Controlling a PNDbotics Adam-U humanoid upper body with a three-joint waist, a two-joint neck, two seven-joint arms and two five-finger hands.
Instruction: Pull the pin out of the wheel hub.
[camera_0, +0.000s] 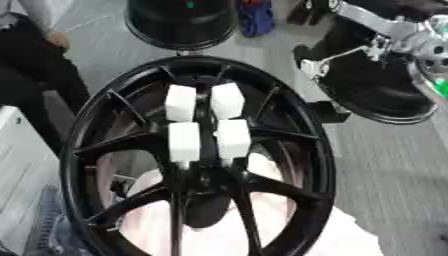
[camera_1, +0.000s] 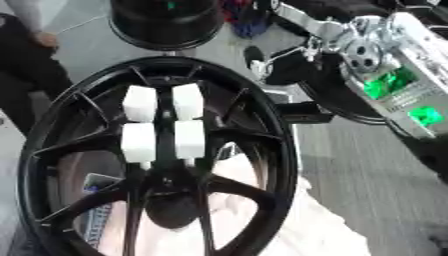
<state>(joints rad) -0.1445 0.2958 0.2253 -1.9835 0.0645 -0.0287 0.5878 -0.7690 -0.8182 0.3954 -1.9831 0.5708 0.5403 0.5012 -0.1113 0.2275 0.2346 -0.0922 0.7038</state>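
Currently, four white, light-looking block-shaped pins (camera_0: 203, 125) are sticking up from the black wheel hub (camera_0: 206, 187); the right arm (camera_1: 367, 45) is hovering nearby, its fingers' state untellable.

The wheel hub (camera_0: 197, 165) looks like metal with a glossy black paint, smooth on the spokes. The four white blocks (camera_0: 206, 125) on it look matt, perhaps plastic or foam. Under it lies a pale cloth (camera_1: 306, 225), soft and wrinkled. My right arm (camera_1: 367, 45) shows bare silver metal and black shiny parts.
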